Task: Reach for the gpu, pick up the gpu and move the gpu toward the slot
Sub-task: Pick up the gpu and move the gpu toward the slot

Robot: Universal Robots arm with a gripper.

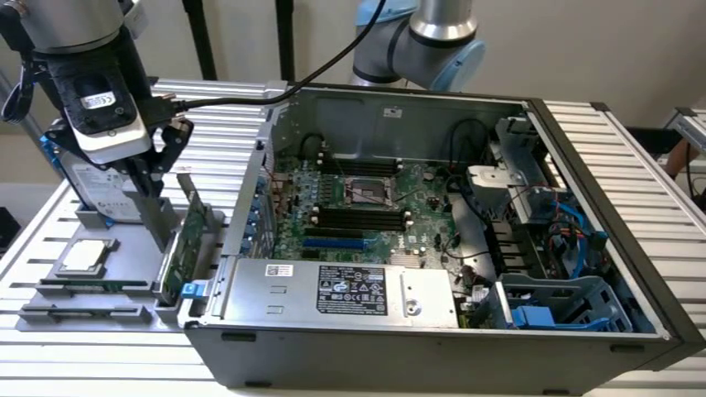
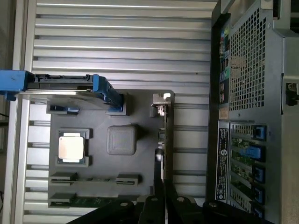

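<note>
The pincer (image 2: 164, 205) is holding nothing between its fingers. The thin green card, silver bracket at one end, is standing on edge in the grey holder tray (image 2: 98, 161), along the tray's edge beside the computer case (image 1: 441, 356).

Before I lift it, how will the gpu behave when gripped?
The gpu looks thin and stiff, so probably light and unbending. It stands on edge in the gray holder, so a sideways push may tip it. The metal bracket end likely weighs more.
</note>
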